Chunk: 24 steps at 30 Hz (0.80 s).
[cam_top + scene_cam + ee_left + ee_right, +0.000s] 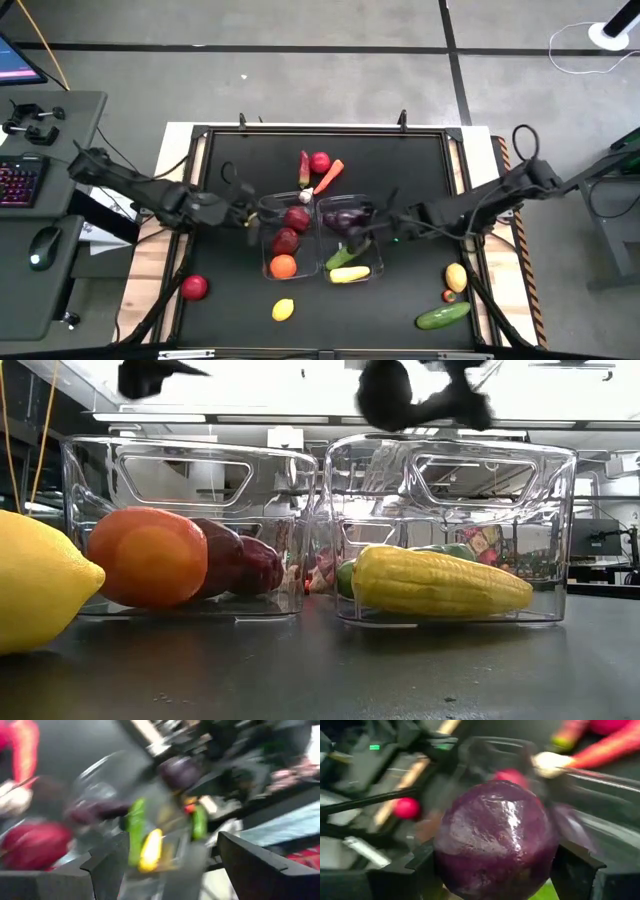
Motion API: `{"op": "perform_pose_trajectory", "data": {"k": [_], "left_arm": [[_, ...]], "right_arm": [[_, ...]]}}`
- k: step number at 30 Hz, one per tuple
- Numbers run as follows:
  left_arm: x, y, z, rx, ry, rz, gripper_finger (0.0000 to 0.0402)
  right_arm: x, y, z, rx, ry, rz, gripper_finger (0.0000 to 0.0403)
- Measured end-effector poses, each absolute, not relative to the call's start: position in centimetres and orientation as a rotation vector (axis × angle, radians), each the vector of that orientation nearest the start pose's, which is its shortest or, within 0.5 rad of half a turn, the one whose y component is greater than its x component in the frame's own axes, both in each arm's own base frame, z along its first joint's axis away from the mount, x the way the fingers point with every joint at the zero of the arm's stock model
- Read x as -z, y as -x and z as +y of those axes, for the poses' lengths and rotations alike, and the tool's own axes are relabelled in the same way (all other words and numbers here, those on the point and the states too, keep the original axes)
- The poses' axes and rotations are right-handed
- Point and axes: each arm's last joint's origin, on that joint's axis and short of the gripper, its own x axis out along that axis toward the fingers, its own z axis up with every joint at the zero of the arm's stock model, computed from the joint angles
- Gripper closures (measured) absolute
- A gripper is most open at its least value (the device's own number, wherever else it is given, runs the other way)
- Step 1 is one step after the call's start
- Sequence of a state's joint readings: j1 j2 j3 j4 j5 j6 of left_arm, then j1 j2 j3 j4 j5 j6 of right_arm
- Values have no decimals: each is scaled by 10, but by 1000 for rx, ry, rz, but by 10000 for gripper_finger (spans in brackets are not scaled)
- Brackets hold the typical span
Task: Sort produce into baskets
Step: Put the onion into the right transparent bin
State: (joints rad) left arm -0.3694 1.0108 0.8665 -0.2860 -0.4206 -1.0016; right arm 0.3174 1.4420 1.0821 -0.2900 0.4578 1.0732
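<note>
Right claw [372,220] clamped on a purple eggplant [495,837], over the right clear bin [372,268] at tabletop centre. Inside that bin: corn [440,582], cucumber [338,258], another purple eggplant. Left claw [250,212], fingers spread and holding nothing, at nine o'clock beside the left bin [268,262] holding apples [296,219] and an orange [283,266].

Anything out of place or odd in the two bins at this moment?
Nothing stands out. The left bin holds apples and an orange; the right bin holds corn, a cucumber and a purple eggplant. Both stand upright side by side. The right gripper holds a purple eggplant over the right bin.
</note>
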Motion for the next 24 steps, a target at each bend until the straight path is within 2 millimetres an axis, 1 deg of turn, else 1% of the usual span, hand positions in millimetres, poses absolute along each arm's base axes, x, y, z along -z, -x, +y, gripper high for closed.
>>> {"op": "perform_pose_trajectory", "data": {"k": [2, 5, 9, 12, 17, 21, 24], "left_arm": [[-321, -203, -66, -205, 809, 272, 112], [-330, -194, -62, -212, 801, 217, 112], [-338, -181, -55, -233, 810, 166, 112], [-342, -174, -52, -244, 813, 148, 112], [-342, -171, -51, -246, 811, 150, 112], [-340, -172, -51, -257, 800, 171, 112], [-338, -172, -51, -264, 795, 186, 112]], "right_arm": [[-279, -314, 81, 362, -794, 408, 131], [-275, -331, 75, 282, -799, 363, 131], [-264, -344, 69, 255, -790, 367, 131], [-256, -346, 67, 272, -781, 409, 131], [-240, -336, 65, 386, -782, 565, 120], [-236, -332, 65, 425, -809, 615, 103], [-234, -331, 65, 433, -801, 635, 98]]}}
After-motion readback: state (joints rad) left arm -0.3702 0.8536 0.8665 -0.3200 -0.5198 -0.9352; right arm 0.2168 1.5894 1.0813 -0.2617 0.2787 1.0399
